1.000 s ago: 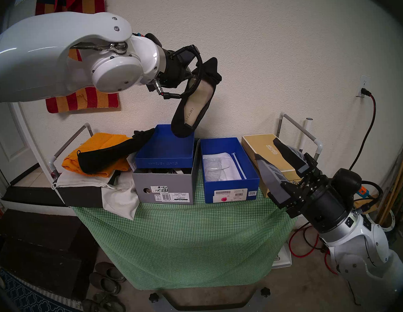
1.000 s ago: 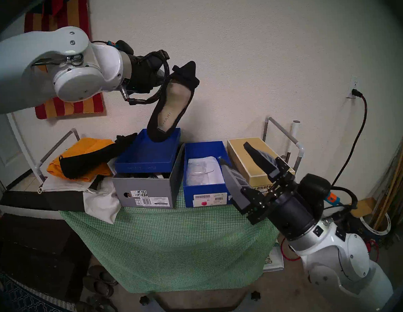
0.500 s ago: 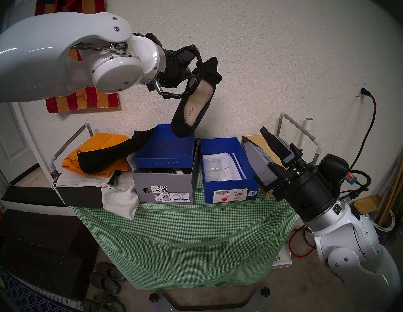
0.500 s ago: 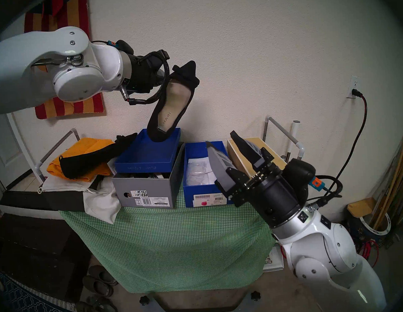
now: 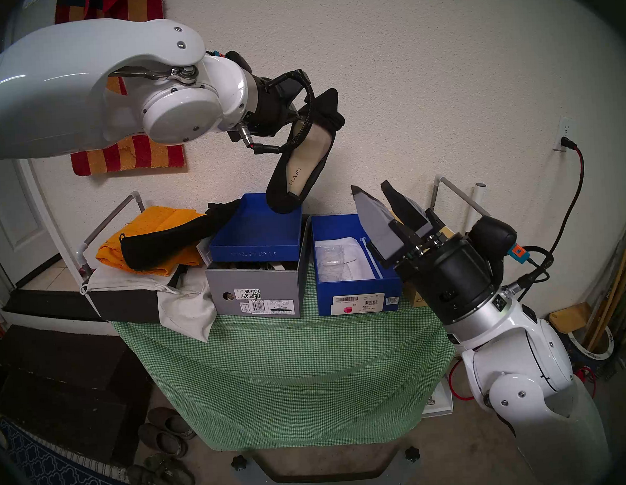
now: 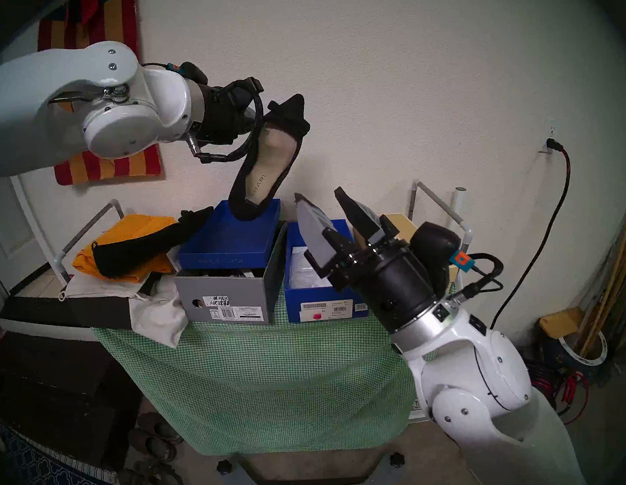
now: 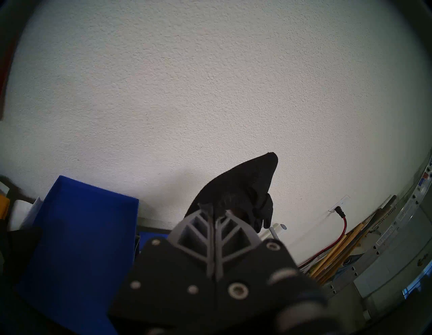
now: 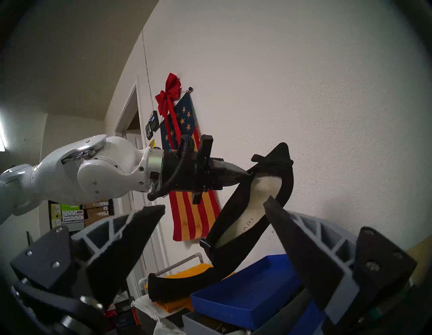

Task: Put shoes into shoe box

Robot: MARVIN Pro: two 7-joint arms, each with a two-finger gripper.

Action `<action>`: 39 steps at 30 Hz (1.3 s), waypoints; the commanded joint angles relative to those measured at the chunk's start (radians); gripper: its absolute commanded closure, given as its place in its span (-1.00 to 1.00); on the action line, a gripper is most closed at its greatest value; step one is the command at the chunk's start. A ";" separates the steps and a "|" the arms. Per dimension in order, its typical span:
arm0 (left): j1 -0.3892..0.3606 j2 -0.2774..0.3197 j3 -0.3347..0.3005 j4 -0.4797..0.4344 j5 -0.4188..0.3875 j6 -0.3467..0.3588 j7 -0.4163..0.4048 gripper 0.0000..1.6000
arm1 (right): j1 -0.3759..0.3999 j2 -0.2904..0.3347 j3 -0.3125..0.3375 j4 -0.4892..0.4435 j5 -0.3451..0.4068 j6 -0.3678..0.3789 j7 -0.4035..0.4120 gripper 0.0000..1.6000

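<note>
My left gripper (image 5: 302,114) is shut on the rim of one black shoe (image 5: 301,168) near its toe. That shoe hangs heel down over a blue lid (image 5: 258,232); its toe (image 7: 247,182) shows past the shut gripper (image 7: 215,210) in the left wrist view. The other black shoe (image 5: 169,241) lies on an orange cloth (image 5: 149,224) at the left. The blue shoe box (image 5: 358,288) stands open at centre right with white paper inside. My right gripper (image 5: 369,187) is open and empty above the box's right end, facing the hanging shoe (image 8: 245,210).
The blue lid rests on a grey VIONIC box (image 5: 255,287). A gold box (image 5: 417,296) is mostly hidden behind my right arm. A white dust bag (image 5: 183,306) drapes over the green checked tablecloth (image 5: 293,366). Pipe rails flank the table; worn slip-ons (image 5: 166,432) lie on the floor.
My right arm has risen and swung left, from beside the gold box to above the blue box's right end, still open. The left arm and its shoe have not moved.
</note>
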 commanded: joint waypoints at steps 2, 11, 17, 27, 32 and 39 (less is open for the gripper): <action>-0.002 -0.001 -0.004 0.000 -0.005 0.000 0.001 1.00 | 0.125 -0.093 -0.075 -0.003 -0.012 0.075 -0.093 -1.00; -0.003 -0.001 -0.004 0.000 -0.009 0.000 0.001 1.00 | 0.231 -0.188 -0.107 0.007 -0.039 0.167 -0.208 -1.00; -0.003 -0.001 -0.004 0.000 -0.011 0.000 0.001 1.00 | 0.298 -0.253 -0.099 0.101 -0.043 0.214 -0.284 -1.00; -0.004 -0.001 -0.004 0.000 -0.015 0.000 0.001 1.00 | 0.430 -0.361 -0.137 0.272 -0.060 0.307 -0.379 -1.00; -0.004 -0.002 -0.004 0.000 -0.017 -0.001 0.001 1.00 | 0.447 -0.389 -0.138 0.316 -0.075 0.336 -0.408 -1.00; -0.004 -0.002 -0.004 0.001 -0.020 -0.001 0.002 1.00 | 0.526 -0.467 -0.148 0.373 -0.105 0.394 -0.448 -1.00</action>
